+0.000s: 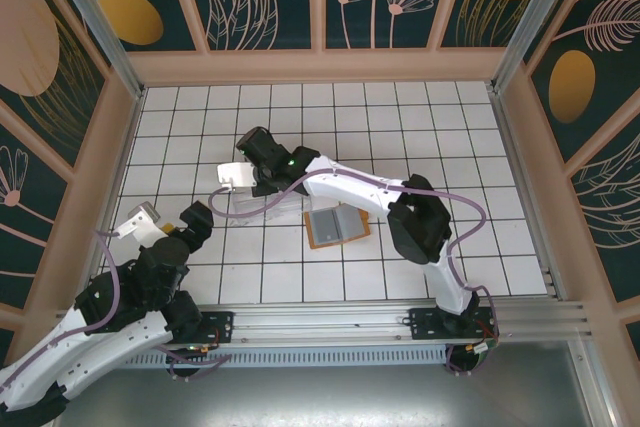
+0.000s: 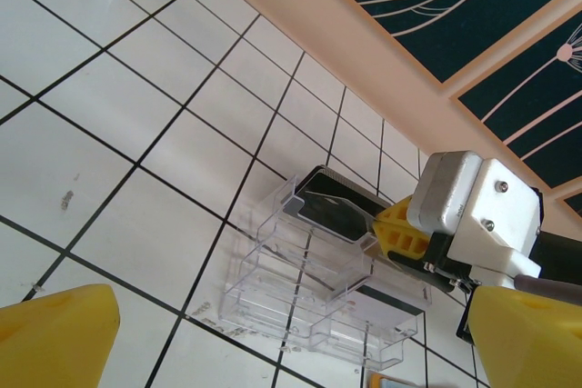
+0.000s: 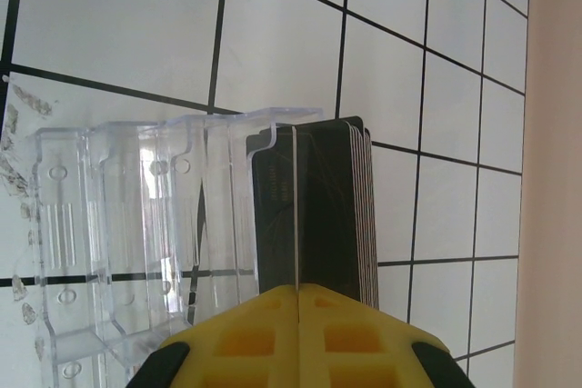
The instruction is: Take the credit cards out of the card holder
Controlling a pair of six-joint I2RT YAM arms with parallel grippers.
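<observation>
The card holder [image 1: 337, 228] lies open on the tiles, orange-brown with grey-blue inner pockets; its corner [image 2: 391, 381] peeks in at the bottom of the left wrist view. My right gripper [image 3: 297, 290] is shut on a thin credit card [image 3: 296, 206], seen edge-on. It holds the card over the end slot of a clear plastic tray [image 3: 136, 224], against a stack of dark cards [image 3: 335, 206]. From above, the right gripper [image 1: 262, 179] hangs left of the card holder. My left gripper [image 2: 291, 352] is open and holds nothing, a short way from the tray [image 2: 309, 288].
The left arm's gripper [image 1: 185, 222] rests near the left wall. The right arm's forearm [image 1: 350, 187] crosses above the card holder's far edge. Wooden walls [image 1: 320, 67] enclose the white grid table. One of the tray's other slots [image 3: 82, 224] holds a card.
</observation>
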